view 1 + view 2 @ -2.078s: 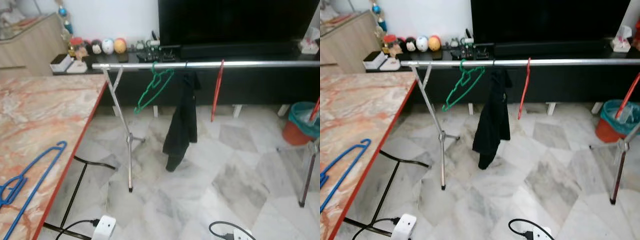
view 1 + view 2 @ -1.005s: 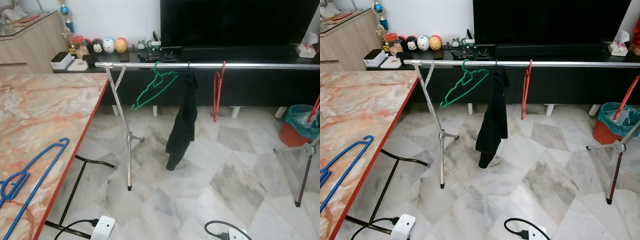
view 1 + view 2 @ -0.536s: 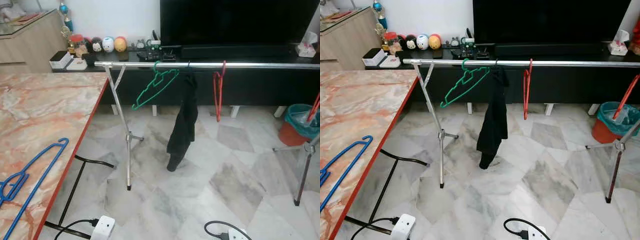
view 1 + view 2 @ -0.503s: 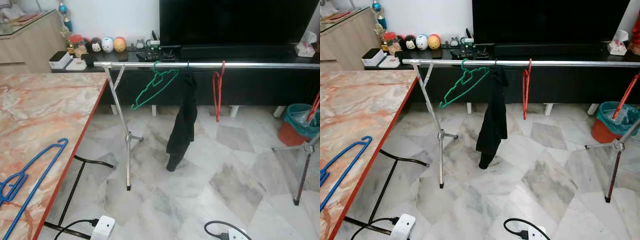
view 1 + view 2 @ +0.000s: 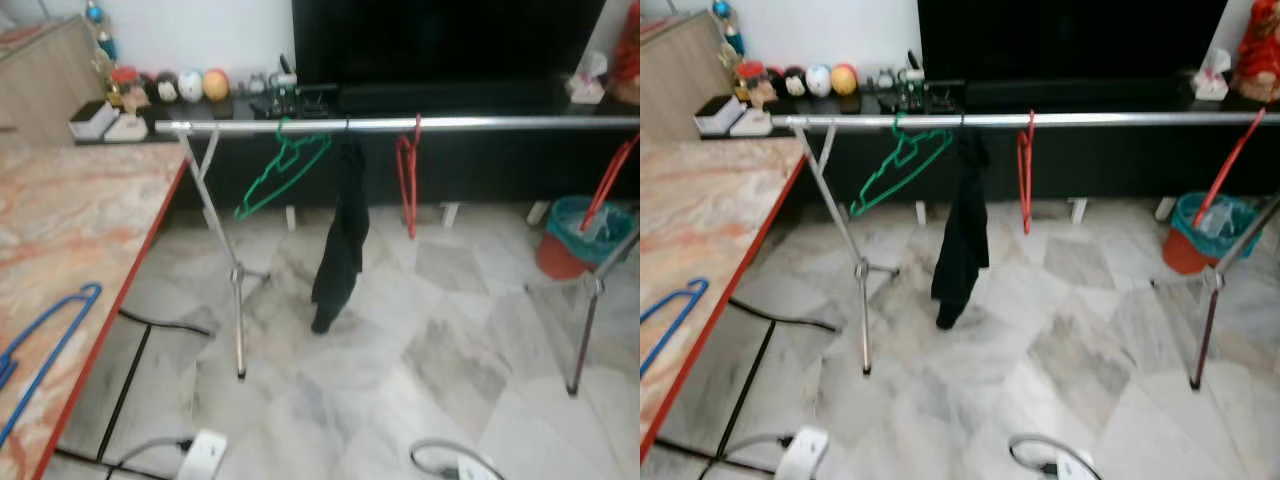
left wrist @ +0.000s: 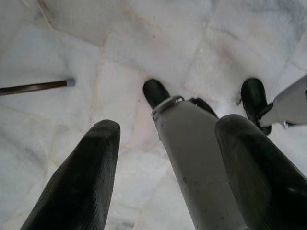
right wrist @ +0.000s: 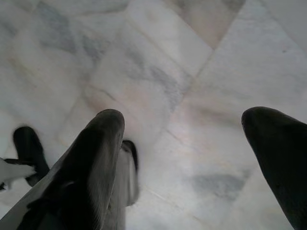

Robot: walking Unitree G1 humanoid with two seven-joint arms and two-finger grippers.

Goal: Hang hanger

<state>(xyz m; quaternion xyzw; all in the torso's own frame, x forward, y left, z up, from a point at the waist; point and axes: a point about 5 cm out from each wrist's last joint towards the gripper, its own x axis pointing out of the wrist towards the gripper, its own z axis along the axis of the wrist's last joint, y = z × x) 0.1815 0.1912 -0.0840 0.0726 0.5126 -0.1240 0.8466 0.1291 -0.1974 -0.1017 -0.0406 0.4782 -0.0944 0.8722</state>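
facing your clothes rail with green hanger, black garment and red hanger on it, blue hanger flat on your desk, left hand and right hand both released, over marble floor

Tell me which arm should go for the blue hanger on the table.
Left, probably. The blue hanger lies on the marble table on the robot's left side, away from the rail. Both pincers hang open over the floor, left pincer and right pincer, so nearness decides.
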